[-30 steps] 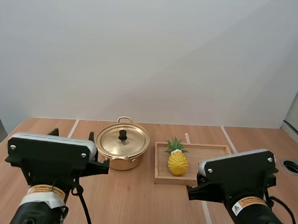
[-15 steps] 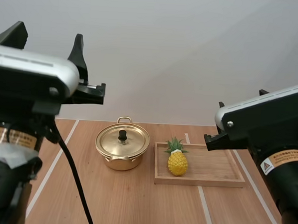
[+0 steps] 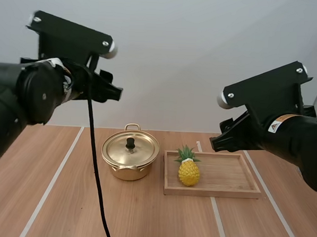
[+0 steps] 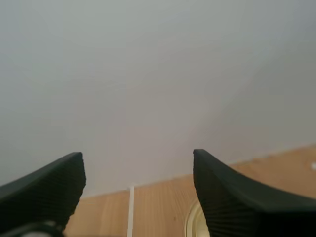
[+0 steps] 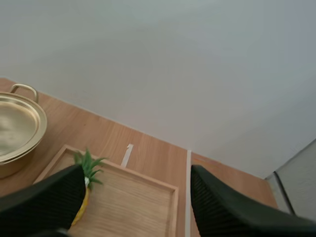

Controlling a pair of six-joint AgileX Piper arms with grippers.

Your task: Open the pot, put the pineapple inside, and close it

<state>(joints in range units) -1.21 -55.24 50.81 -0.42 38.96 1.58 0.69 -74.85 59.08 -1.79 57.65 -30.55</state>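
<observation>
While both arms hang raised | left fingers [image 4: 47,190] apart | right fingers [image 5: 47,197] apart

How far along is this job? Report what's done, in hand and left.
Done: nothing yet. The lid sits on the pot, and the pineapple is on the wooden tray beside it. In hand: the left gripper and right gripper hang open and empty, up off the table. Left: lift the lid, put the pineapple in, close the pot.
</observation>
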